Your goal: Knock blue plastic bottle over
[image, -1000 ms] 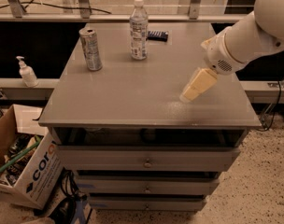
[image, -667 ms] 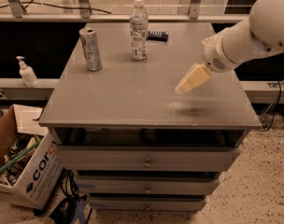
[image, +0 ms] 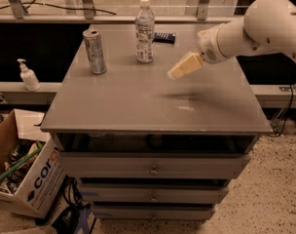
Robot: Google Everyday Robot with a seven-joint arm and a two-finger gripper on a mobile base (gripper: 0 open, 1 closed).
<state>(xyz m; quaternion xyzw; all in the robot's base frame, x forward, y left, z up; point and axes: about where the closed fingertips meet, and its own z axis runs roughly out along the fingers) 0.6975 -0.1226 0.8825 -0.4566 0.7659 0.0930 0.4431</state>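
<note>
High front view — down onto cabinet top [image: 133,106], fingers [image: 186,66] mid-right

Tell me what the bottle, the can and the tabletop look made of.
The blue plastic bottle: clear glossy plastic, with a see-through body, white cap and paper-like label. The can: likely metal, given its silvery sheen and highlights. The tabletop: grey, smooth and matte; laminate or painted metal, cannot tell which. The hand hovers above the tabletop, right of the bottle and apart from it.

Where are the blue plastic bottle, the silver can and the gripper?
blue plastic bottle [image: 145,37]: camera view, its label.
silver can [image: 95,53]: camera view, its side.
gripper [image: 174,73]: camera view, its tip, hovering right of the bottle.
</note>
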